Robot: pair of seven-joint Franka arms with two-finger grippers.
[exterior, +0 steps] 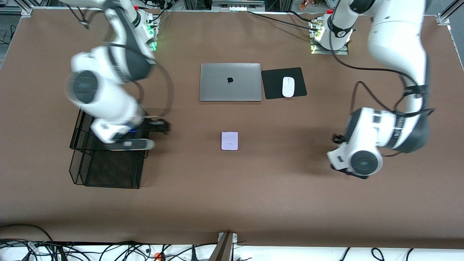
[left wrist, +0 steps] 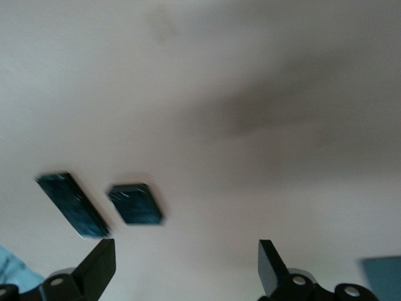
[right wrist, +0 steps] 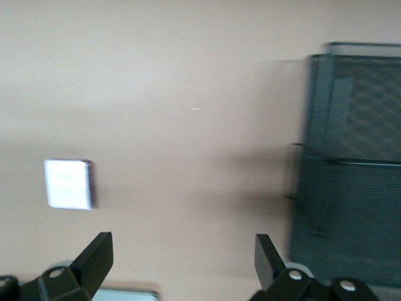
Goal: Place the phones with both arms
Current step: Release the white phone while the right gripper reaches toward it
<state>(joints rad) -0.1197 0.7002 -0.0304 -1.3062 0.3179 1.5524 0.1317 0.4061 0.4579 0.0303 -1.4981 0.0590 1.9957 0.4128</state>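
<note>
Wide brown matte tabletop (exterior: 253, 203), edged at the arms' end by aluminium frame rails and at the camera's end by a white floor strip strewn with black cables (exterior: 108, 250). Near the middle, a small squarish pale lilac-white phone (exterior: 229, 141) lying flat, also seen in the right wrist view (right wrist: 69, 184). Farther from the front camera than that phone, a closed silver laptop (exterior: 230, 82), and just beside it toward the left arm's end a black mouse pad (exterior: 275, 88) carrying a white mouse (exterior: 288, 87). Toward the right arm's end, a black wire-mesh tray (exterior: 108, 170) in two tiers.

Right gripper (right wrist: 182, 260) over the mesh tray's edge nearest the table's middle, jaws spread wide, nothing between them. Left gripper (left wrist: 185, 263) over bare tabletop toward the left arm's end, jaws likewise apart and empty. In the left wrist view, a longer black slab phone (left wrist: 72, 205) and a small squarish black phone (left wrist: 135, 204) flat on the surface, near each other but not touching; both hidden by the arm in the front view.
</note>
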